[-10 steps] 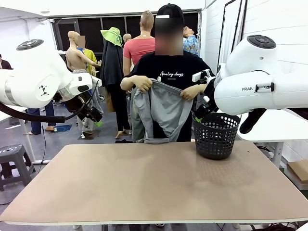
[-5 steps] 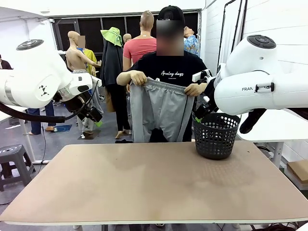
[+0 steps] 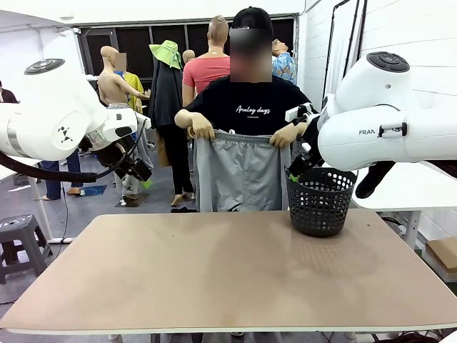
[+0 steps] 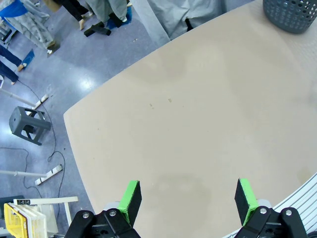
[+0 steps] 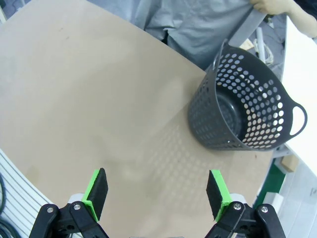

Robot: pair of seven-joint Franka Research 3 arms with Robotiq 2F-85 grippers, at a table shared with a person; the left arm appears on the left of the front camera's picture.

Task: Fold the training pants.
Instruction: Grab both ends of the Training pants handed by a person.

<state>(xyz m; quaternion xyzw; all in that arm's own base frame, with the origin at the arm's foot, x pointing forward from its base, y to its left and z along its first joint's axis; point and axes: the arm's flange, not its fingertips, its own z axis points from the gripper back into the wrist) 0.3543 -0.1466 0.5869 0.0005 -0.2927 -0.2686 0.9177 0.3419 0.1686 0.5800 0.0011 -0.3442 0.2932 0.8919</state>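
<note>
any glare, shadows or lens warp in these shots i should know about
Right wrist view: the basket throws a dotted shadow on the table. Left wrist view: wide-angle bends the table edge, and the floor shows a bright glare spot. Front view: even light, the training pants look sharp.

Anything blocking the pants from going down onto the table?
Nothing visible lies between the pants, held up by the person at the far edge, and the table below. The basket stands off to the right, beside that path, not in it.

surface: tan table [image 3: 214, 271] | on it: black mesh basket [image 3: 320, 201], upright, far right | faint patches, perhaps stains
</note>
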